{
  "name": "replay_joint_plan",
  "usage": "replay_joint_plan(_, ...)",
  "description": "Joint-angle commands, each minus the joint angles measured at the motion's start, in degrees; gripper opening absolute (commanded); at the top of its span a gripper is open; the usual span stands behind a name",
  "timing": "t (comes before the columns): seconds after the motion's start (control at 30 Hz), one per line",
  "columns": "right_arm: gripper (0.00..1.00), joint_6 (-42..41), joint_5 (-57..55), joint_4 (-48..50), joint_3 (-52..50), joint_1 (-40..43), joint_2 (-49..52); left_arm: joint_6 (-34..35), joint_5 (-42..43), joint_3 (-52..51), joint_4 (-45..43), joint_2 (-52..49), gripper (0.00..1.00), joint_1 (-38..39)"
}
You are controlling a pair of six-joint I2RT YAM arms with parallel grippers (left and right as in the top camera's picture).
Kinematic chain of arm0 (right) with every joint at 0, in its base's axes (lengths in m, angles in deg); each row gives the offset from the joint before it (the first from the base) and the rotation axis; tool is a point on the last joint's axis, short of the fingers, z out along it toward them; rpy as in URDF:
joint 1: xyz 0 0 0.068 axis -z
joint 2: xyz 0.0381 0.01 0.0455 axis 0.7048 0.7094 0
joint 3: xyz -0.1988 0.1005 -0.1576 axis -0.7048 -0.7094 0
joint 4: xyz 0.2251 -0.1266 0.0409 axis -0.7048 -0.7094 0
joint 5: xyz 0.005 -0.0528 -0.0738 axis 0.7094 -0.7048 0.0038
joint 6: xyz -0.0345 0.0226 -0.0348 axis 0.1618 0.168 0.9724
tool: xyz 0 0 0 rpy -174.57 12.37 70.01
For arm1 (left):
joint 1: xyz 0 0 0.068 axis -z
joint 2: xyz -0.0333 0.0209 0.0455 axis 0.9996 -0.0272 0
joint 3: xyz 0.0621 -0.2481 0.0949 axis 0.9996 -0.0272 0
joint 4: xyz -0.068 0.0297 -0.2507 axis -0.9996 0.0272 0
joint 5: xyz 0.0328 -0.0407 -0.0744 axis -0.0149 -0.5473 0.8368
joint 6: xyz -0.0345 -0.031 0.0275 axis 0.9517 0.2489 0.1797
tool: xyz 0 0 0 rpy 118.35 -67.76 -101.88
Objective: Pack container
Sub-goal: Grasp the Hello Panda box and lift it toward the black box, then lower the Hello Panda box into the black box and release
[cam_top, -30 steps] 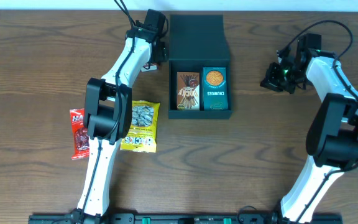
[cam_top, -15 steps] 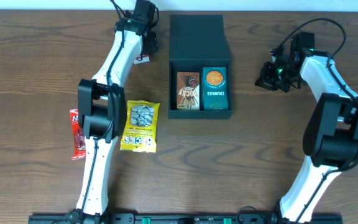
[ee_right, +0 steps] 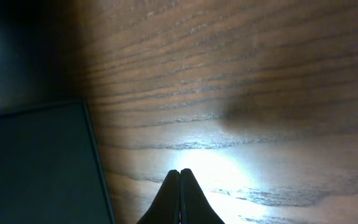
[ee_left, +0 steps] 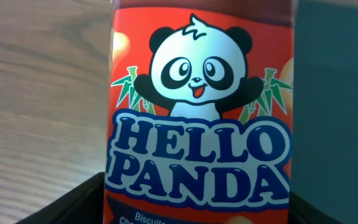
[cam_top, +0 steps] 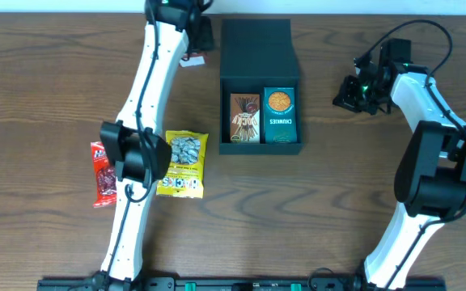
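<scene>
The left gripper (cam_top: 196, 40), clamped on the Hello Panda pack (ee_left: 197, 124), ought to lower it squarely into the container (cam_top: 255, 48); the right gripper (ee_right: 180, 186) is pinched shut, empty.

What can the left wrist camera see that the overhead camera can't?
Only the left wrist view shows the panda face and name on the Hello Panda pack. Only the overhead view shows the brown pack and teal carton inside the container, the yellow bag and the red pack. Both show the wooden table and the container.
</scene>
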Motion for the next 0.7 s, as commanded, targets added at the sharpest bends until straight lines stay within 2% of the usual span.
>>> replay_joint_plan(0.0,0.02,-0.22,0.66,0.17,0.02,-0.28,0.02,0.02,2.43,2.84,2.05,-0.98,0.69,2.38)
replay_joint_plan(0.13,0.01,0.48,0.68,0.13,0.02,-0.22,0.02,0.55,7.58,3.04,3.52,-0.55,0.68,5.84)
replay_joint_plan(0.67,0.02,1.46,0.68,-0.57,0.02,2.34,0.02,8.96,6.62,2.49,12.76,-0.5,0.67,20.39)
